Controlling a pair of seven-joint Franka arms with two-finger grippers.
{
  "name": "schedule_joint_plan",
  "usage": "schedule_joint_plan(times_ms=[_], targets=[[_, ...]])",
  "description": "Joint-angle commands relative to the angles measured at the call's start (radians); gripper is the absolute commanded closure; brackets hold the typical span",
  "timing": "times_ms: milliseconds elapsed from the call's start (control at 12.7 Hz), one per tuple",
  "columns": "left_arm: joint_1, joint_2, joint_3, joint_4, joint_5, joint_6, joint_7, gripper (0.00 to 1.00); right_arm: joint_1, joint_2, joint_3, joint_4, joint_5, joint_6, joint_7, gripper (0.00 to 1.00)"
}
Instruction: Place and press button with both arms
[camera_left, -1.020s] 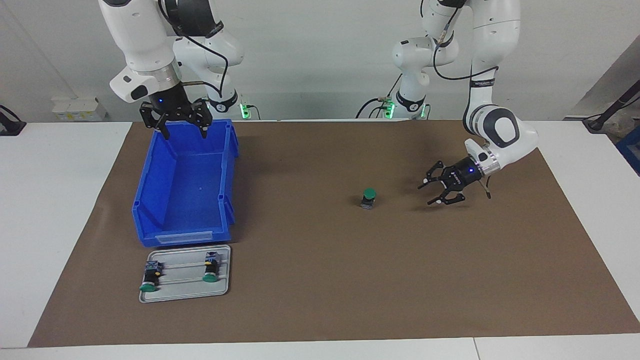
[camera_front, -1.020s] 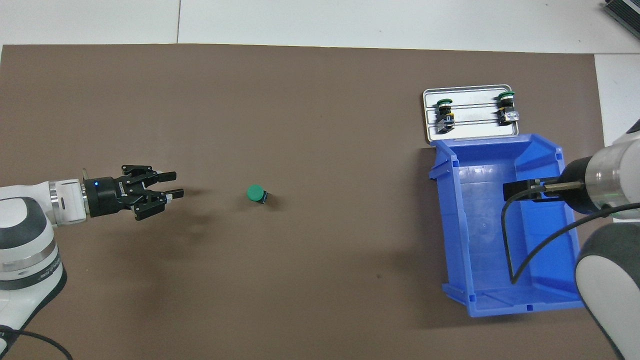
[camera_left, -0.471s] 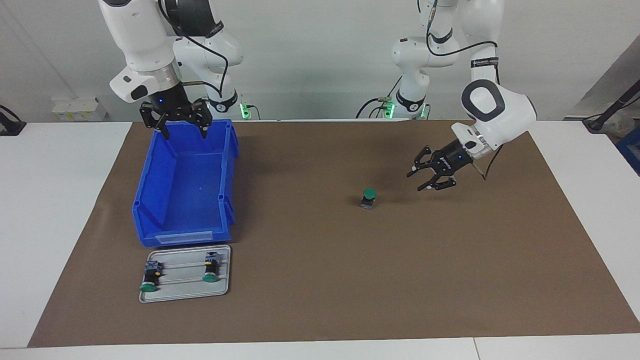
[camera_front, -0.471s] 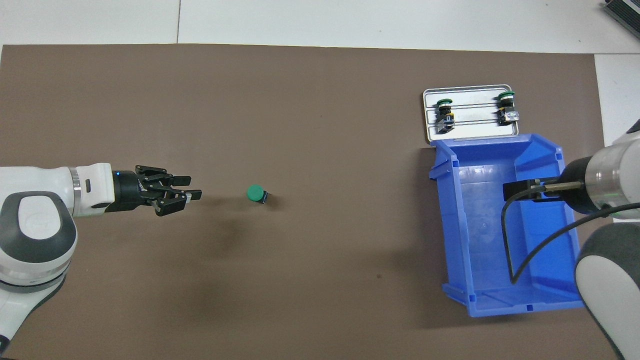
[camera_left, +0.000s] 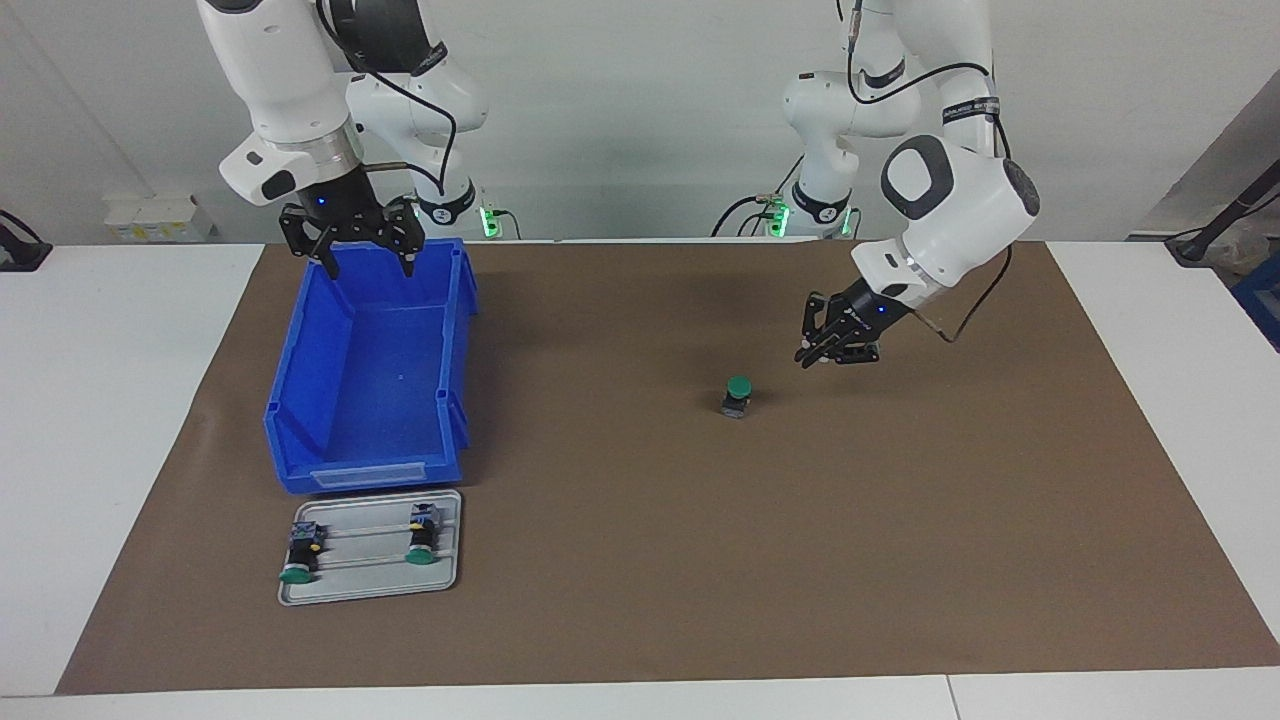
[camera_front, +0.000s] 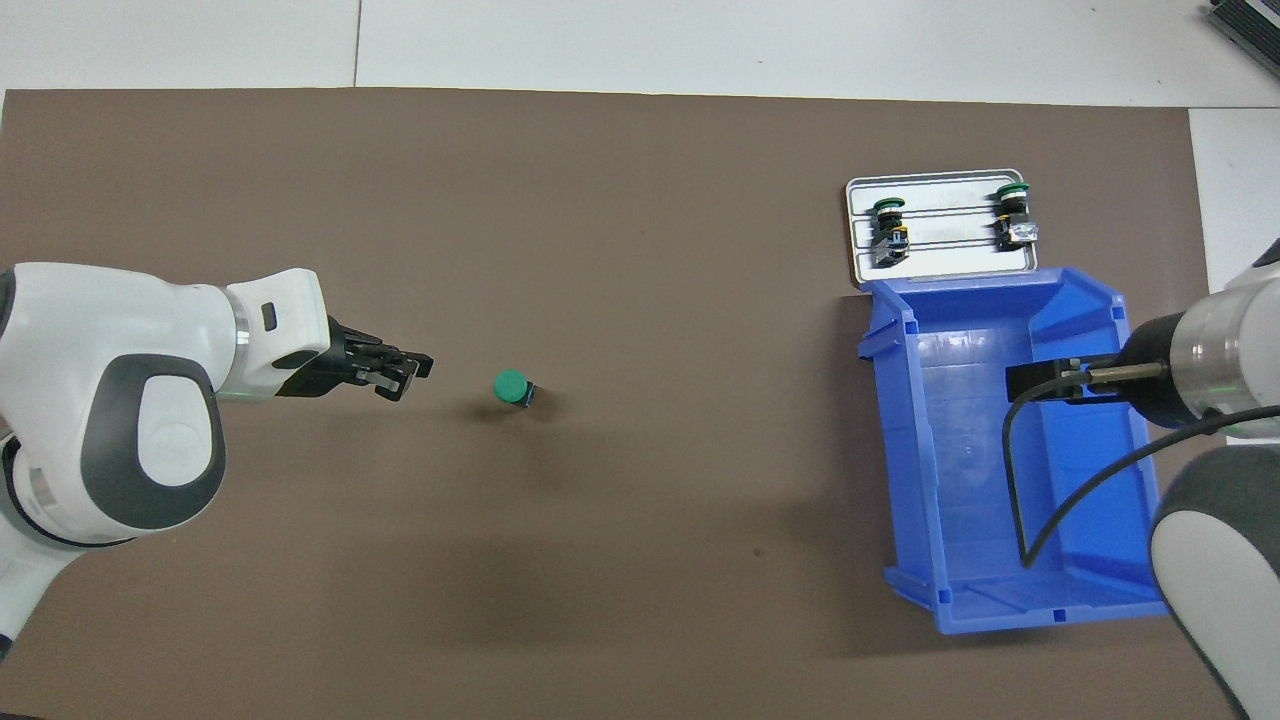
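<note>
The button (camera_left: 738, 396) (camera_front: 513, 385) stands upright on the brown mat, green cap up, with nothing touching it. My left gripper (camera_left: 812, 357) (camera_front: 418, 368) hangs above the mat beside the button, toward the left arm's end of the table. It points down at a slant toward the button, its fingertips shut and empty. My right gripper (camera_left: 369, 268) waits open and empty over the blue bin (camera_left: 290, 370). In the overhead view its wrist hides most of it.
A metal tray (camera_left: 365, 580) (camera_front: 950, 262) lies against the bin's (camera_front: 890, 450) end farthest from the robots. Two more green-capped buttons (camera_left: 297, 552) (camera_left: 421, 537) lie on their sides on it. The brown mat (camera_left: 640, 560) covers the table's middle.
My left gripper rose, swung toward the button and went from open to shut, holding nothing. The button and the right arm have not moved.
</note>
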Motion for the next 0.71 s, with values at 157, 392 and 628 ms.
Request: schedule_joint_plan(times_ms=[157, 392, 628], targets=[[-0.101, 0.049, 0.014, 0.085, 0.151, 0.000, -0.273, 1.00, -0.011, -0.018, 0.001, -0.018, 0.024, 0.007, -0.031, 0.01], [-0.165, 0.065, 0.014, 0.114, 0.343, 0.012, -0.522, 1.00, -0.011, -0.018, 0.001, -0.018, 0.024, 0.007, -0.031, 0.01], [-0.203, 0.092, 0.016, 0.112, 0.391, 0.016, -0.570, 1.00, -0.011, -0.018, 0.001, -0.016, 0.024, 0.007, -0.031, 0.01]])
